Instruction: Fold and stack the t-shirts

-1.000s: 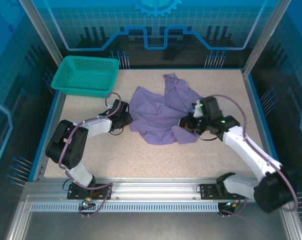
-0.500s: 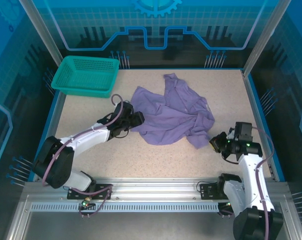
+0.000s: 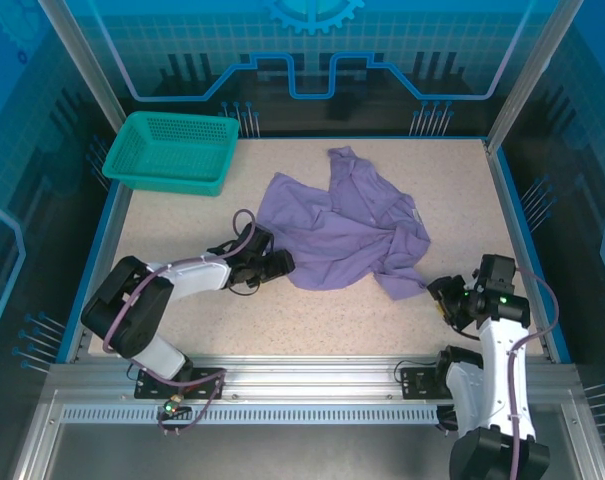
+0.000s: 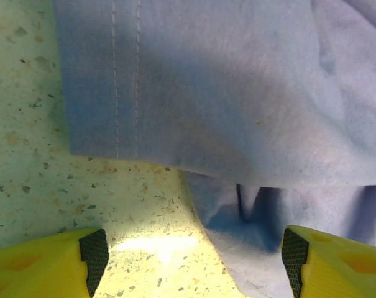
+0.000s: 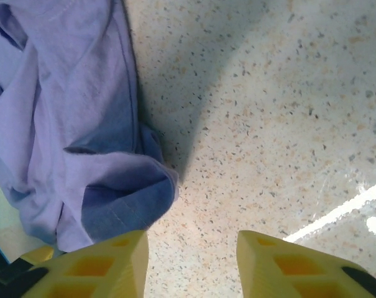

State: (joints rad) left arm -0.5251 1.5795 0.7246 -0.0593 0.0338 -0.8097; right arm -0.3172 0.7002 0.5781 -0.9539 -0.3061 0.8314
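Lavender-purple fabric t-shirt (image 3: 342,225) lies crumpled mid-way across the speckled surface (image 3: 182,320); my left gripper (image 3: 272,265) gapes empty at its hem, my right gripper (image 3: 447,295) stands released beside its near corner, so I judge it best to pinch one layer at each corner, then spread.

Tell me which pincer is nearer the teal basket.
Left. The left pincer lies at the t-shirt's near-left edge, diagonally in front of the basket; the right pincer is across the table near its right edge.
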